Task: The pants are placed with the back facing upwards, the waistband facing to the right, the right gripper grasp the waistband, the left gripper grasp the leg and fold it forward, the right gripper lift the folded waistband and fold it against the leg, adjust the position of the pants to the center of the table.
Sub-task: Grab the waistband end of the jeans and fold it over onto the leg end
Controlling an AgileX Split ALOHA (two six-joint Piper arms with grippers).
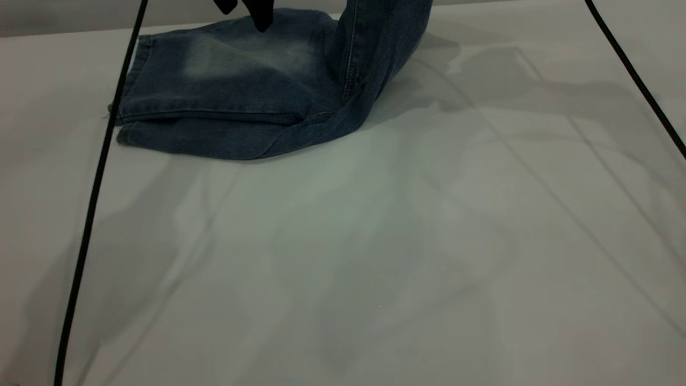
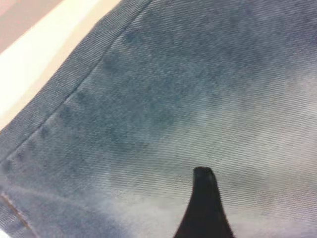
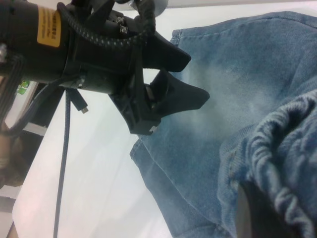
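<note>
Pants [image 1: 230,102] lie at far edge of table [image 1: 375,257], left of centre, already folded lengthwise w/ plain faded leg on top, hem to the left. Waistband [image 3: 287,148] end is lifted off the table at right, bunched in right gripper [image 3: 247,218], which is clamped on it. Left gripper [image 3: 190,79] hovers just above the faded patch, fingers [image 1: 261,16] parted, holding nothing. Black cables [image 1: 91,203] cross both sides.
</note>
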